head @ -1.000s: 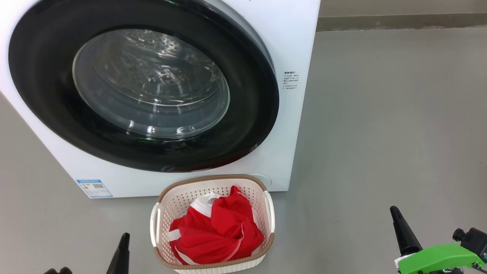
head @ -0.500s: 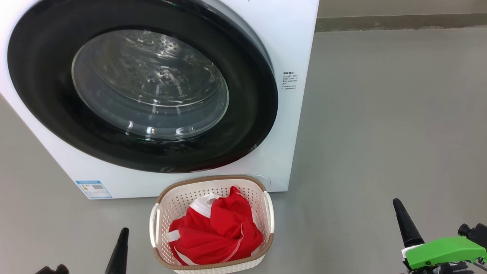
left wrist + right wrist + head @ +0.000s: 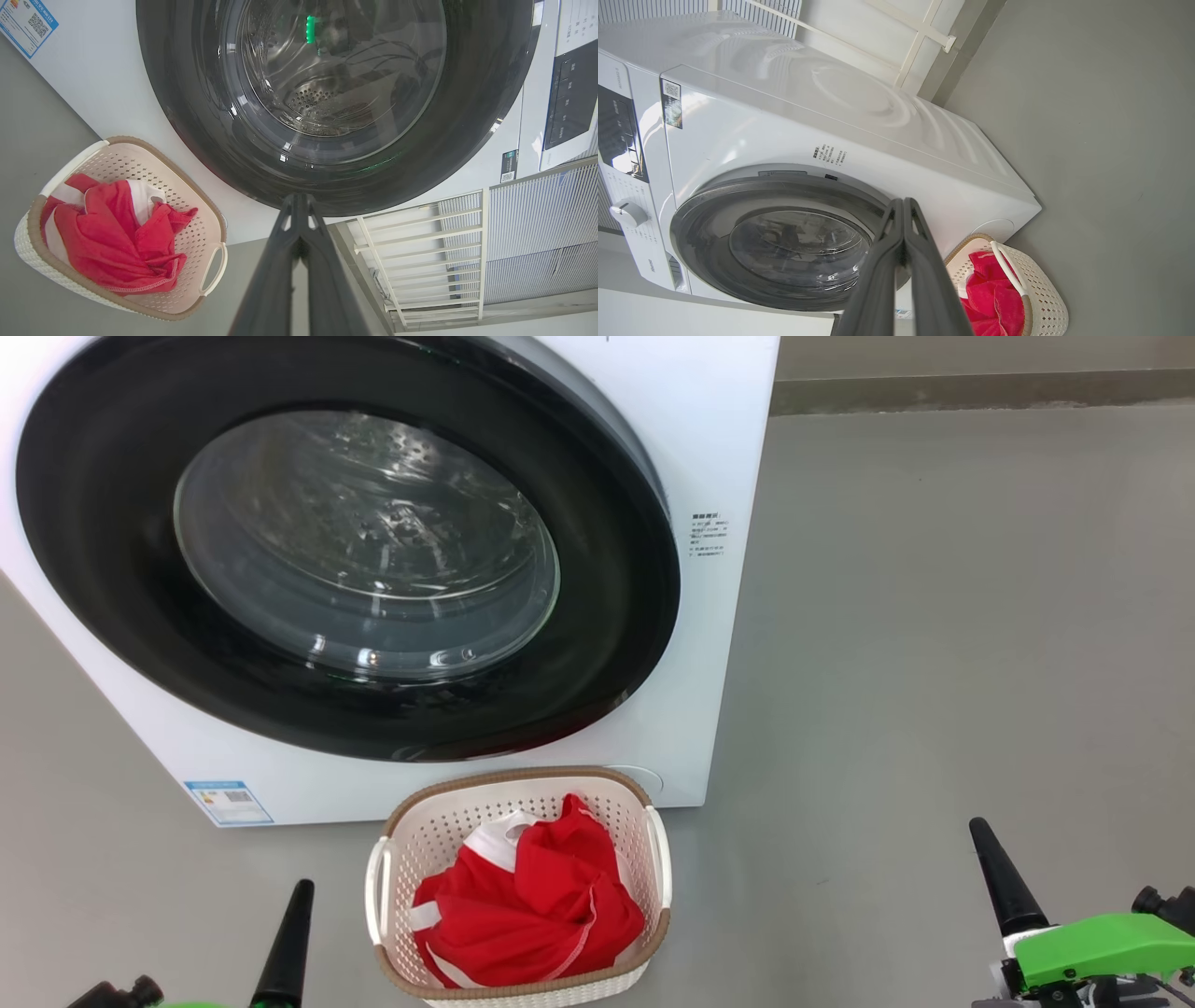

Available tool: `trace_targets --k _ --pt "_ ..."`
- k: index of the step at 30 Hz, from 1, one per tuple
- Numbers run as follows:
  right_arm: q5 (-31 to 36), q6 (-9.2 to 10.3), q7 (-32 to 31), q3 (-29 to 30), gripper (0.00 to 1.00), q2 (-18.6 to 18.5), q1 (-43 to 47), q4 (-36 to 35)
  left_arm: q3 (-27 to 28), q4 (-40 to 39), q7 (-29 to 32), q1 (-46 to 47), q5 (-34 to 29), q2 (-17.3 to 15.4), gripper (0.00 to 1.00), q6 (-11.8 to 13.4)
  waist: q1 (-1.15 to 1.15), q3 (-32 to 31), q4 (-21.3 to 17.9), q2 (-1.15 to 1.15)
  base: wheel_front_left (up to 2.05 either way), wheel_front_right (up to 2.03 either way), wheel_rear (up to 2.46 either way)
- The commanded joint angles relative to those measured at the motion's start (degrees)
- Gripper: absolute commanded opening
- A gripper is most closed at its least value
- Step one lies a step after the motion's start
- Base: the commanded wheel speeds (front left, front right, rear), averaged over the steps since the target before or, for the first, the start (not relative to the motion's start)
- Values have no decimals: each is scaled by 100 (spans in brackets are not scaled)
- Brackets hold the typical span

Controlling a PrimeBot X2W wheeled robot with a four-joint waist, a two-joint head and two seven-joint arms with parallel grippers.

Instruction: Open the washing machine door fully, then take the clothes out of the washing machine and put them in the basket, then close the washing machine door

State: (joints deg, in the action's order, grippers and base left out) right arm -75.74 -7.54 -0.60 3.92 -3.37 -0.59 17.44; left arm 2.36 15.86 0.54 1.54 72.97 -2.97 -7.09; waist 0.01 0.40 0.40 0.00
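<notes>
The washing machine door (image 3: 345,546) sits closed against the washing machine (image 3: 719,448); the clothes (image 3: 527,915) lie heaped in the basket (image 3: 523,773) just before it; the left gripper (image 3: 299,201) and right gripper (image 3: 903,204) each press their fingers together, holding nothing; beyond the head view, the right wrist view adds the control knob (image 3: 628,213), the left wrist view a white railing (image 3: 420,242).

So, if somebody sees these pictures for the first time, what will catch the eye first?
The washing machine door, a wide black ring around a glass bowl, closed on the white washing machine at the head view's upper left. Then the bright red and white clothes, heaped in the cream basket on the grey floor right before it. The left gripper and the right gripper point up, shut, at the bottom corners.
</notes>
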Motion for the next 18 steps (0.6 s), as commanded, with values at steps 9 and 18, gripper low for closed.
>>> trace_targets --k 9,18 --pt "-507 4 -182 39 0 -26 -395 -223 247 -162 192 299 580 -36 0 -32 -1 -6 -11 0 0 0 0" --pt "-941 5 -335 121 0 -1 -457 -269 311 -170 345 362 1090 -21 0 -35 -1 -12 -22 0 0 0 0"
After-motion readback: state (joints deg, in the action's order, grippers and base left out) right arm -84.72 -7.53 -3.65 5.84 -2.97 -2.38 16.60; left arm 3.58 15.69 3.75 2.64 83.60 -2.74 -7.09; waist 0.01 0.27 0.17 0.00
